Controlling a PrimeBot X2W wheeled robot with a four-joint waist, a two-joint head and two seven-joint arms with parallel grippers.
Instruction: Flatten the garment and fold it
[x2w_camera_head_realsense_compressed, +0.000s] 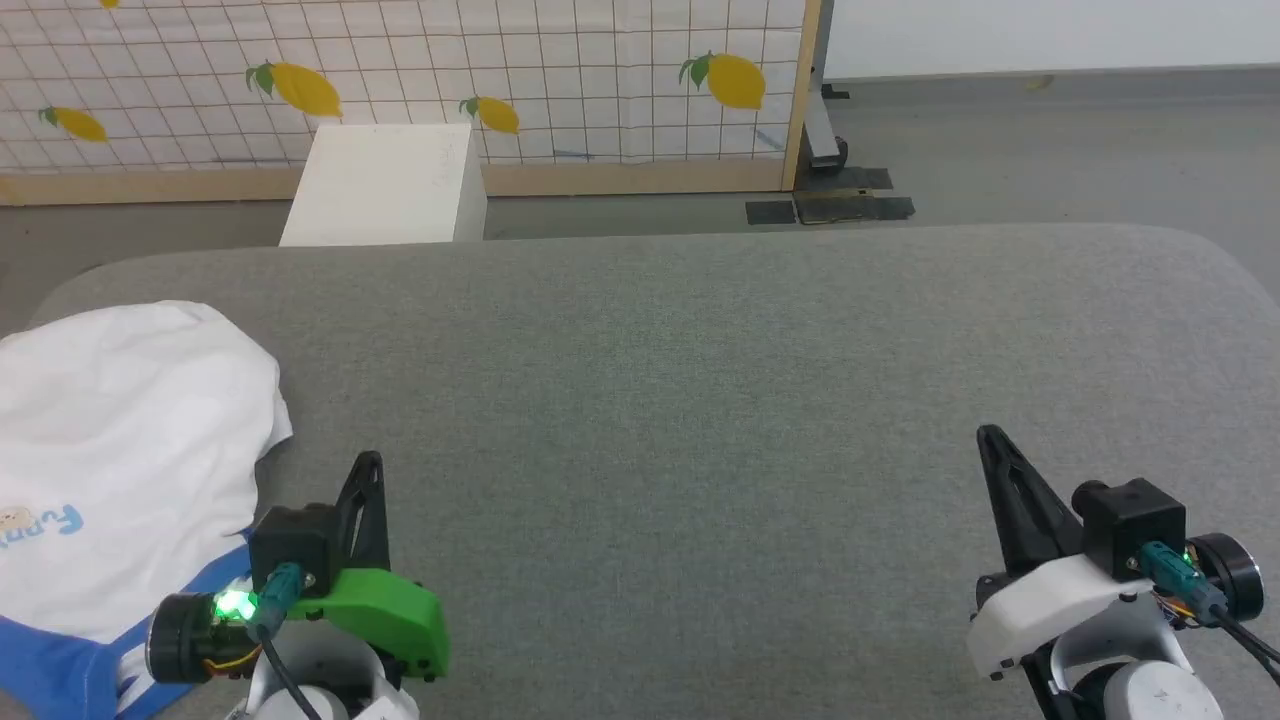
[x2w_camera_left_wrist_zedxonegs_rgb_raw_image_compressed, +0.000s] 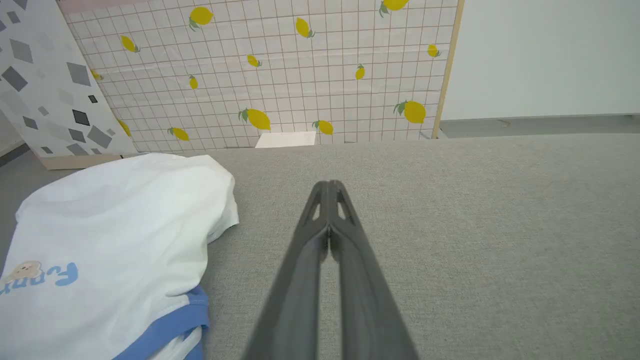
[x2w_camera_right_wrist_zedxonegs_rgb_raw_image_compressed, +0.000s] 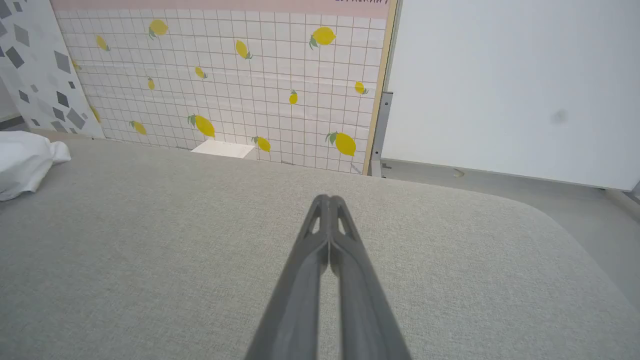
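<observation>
Jaws of the left gripper (x2w_camera_head_realsense_compressed: 368, 470) and right gripper (x2w_camera_head_realsense_compressed: 990, 440) were pressed shut, empty, over the grey table top. The shirt (x2w_camera_head_realsense_compressed: 130, 430) lay bunched just beside the left gripper. It was judged soft, light and limp, best taken at a hem corner. Chest lettering (x2w_camera_left_wrist_zedxonegs_rgb_raw_image_compressed: 65, 274) read "Fun", the rest cut off.
</observation>
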